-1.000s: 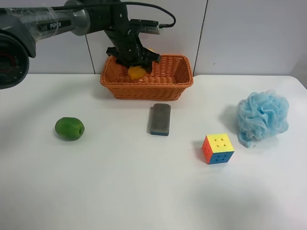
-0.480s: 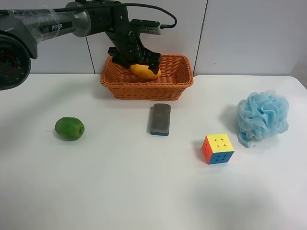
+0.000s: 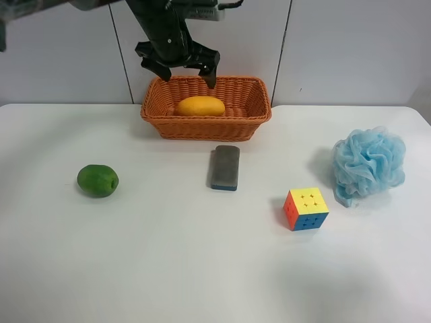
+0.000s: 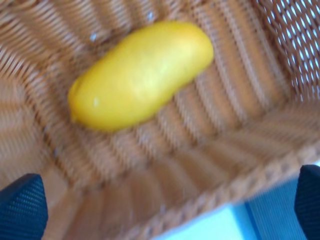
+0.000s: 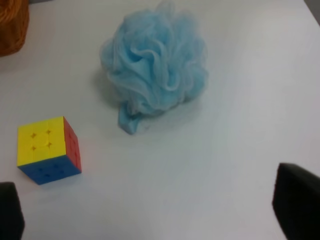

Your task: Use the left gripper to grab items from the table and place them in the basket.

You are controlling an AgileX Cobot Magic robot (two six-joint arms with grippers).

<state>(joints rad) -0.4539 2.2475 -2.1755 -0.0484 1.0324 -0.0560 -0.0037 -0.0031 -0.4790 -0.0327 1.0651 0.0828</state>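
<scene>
Exterior high: we are seeing the left gripper [image 3: 179,73] hovering above the basket [image 3: 205,128] with jaws spread wide, gripping nothing. The mango [image 3: 200,105] is lying directly beneath it, so we judge it delivered. The green fruit [image 3: 97,180], grey block [image 3: 225,167], puzzle cube [image 3: 306,208] and bath puff [image 3: 368,163] are sitting on the table [image 3: 168,262], well away from the hand.

Left wrist: the jaws are standing far apart and the mango [image 4: 140,75] is resting beyond them, untouched.

Right wrist: the right gripper [image 5: 152,210] is idling open and empty, since this task is the left's. The puff [image 5: 155,70] and cube [image 5: 47,150] are lying ahead of it.
</scene>
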